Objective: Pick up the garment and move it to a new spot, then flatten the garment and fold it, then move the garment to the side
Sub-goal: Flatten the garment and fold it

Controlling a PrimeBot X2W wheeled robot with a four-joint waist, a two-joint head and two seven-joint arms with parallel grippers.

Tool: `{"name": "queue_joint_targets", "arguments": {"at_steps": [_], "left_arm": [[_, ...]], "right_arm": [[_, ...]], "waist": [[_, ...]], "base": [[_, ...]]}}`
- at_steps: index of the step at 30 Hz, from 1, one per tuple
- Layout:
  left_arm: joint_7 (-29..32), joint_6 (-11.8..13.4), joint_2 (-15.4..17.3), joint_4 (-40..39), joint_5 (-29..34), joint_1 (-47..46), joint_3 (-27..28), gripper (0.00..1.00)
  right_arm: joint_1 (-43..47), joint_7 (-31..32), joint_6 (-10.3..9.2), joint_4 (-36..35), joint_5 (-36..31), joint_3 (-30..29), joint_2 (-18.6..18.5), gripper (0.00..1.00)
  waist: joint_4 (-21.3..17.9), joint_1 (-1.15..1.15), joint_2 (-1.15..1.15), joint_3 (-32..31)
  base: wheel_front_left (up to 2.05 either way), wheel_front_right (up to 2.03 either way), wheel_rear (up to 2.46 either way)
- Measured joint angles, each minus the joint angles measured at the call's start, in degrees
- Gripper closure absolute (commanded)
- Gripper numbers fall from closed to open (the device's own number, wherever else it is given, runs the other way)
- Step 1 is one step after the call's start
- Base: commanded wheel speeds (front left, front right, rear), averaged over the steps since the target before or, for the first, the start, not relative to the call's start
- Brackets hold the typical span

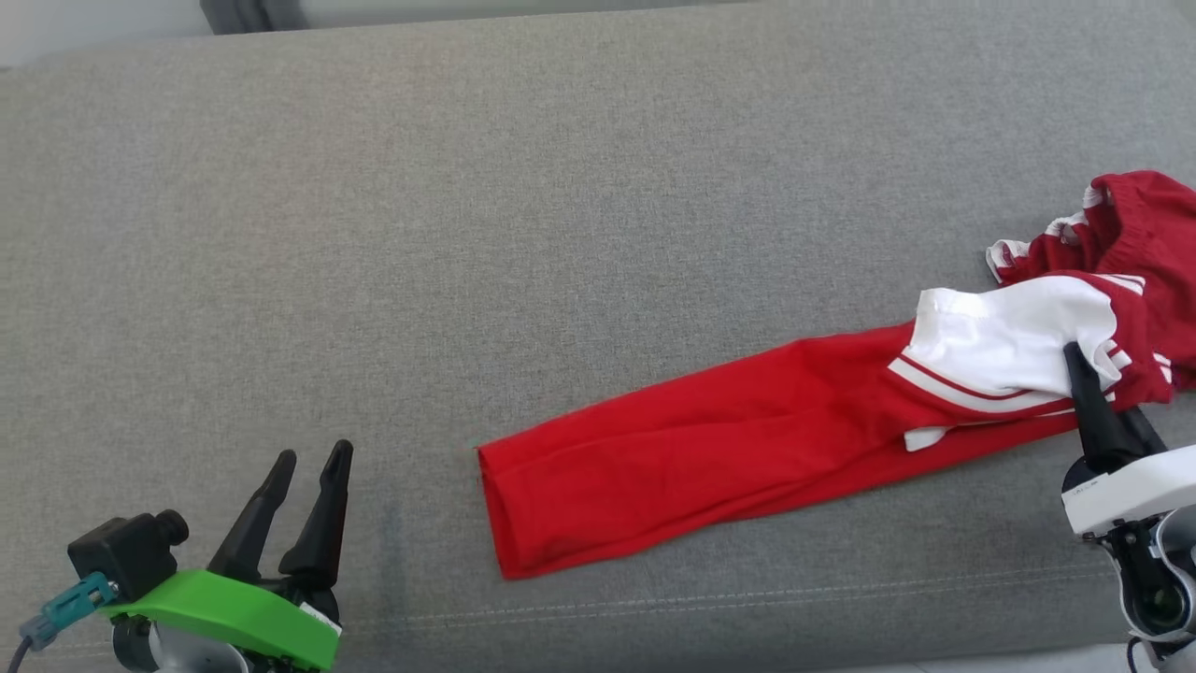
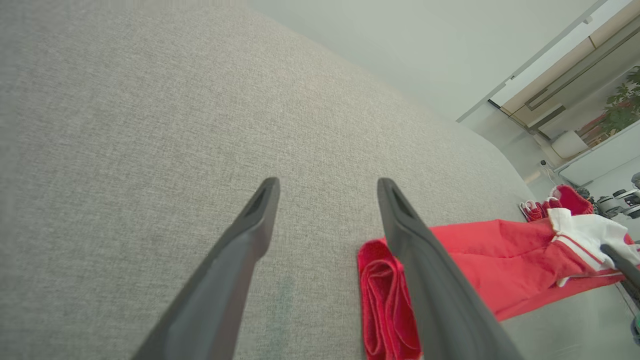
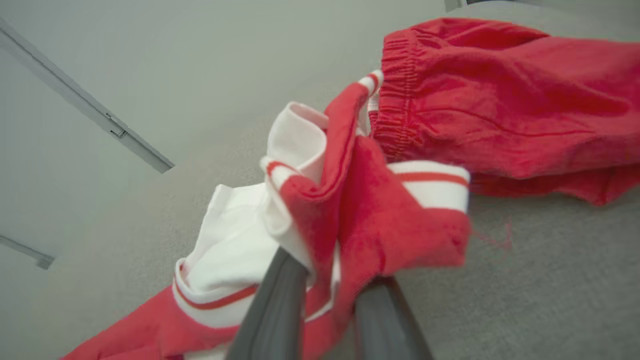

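The garment (image 1: 747,439) is a pair of red trousers with white panels and stripes, stretched across the grey cushion (image 1: 523,215) from the middle to the right edge. Its folded leg end (image 2: 385,300) lies low, a separate, bunched red garment at the far right. My right gripper (image 1: 1089,374) is shut on the garment's red and white fabric (image 3: 350,220), which drapes over its fingers (image 3: 275,310). My left gripper (image 1: 313,458) stands open at the lower left, apart from the cloth, nothing between its fingers (image 2: 240,250).
The grey cushion's front seam (image 1: 747,594) runs along the bottom. A pale wall (image 2: 400,45) and a room with a plant (image 2: 625,100) lie beyond the cushion's far end. A dark object (image 1: 252,14) sits behind the cushion's back edge.
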Motion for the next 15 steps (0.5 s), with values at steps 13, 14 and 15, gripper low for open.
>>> {"name": "queue_joint_targets", "arguments": {"at_steps": [13, 14, 15], "left_arm": [[-0.32, 2.66, -3.37, -0.91, 4.88, 0.13, 0.07, 0.0], [-0.32, 2.66, -3.75, -1.0, 4.88, 0.15, 0.08, 0.0], [-0.32, 2.66, -4.04, -1.04, 4.9, 0.16, 0.07, 0.0]], "right_arm": [[-0.08, -0.07, -7.72, -8.66, -29.85, 11.11, -3.75, 1.0], [-0.08, -0.07, -8.13, -8.93, -31.34, 12.69, -3.88, 1.0], [-0.09, -0.07, -8.44, -9.1, -32.89, 14.14, -3.93, 1.0]], "waist": [[3.37, 0.0, 0.0, -3.54], [3.78, 0.0, 0.0, -3.66], [4.18, 0.0, 0.0, -3.76]], "base": [[0.0, 0.0, 0.0], [0.0, 0.0, 0.0], [0.0, 0.0, 0.0]]}}
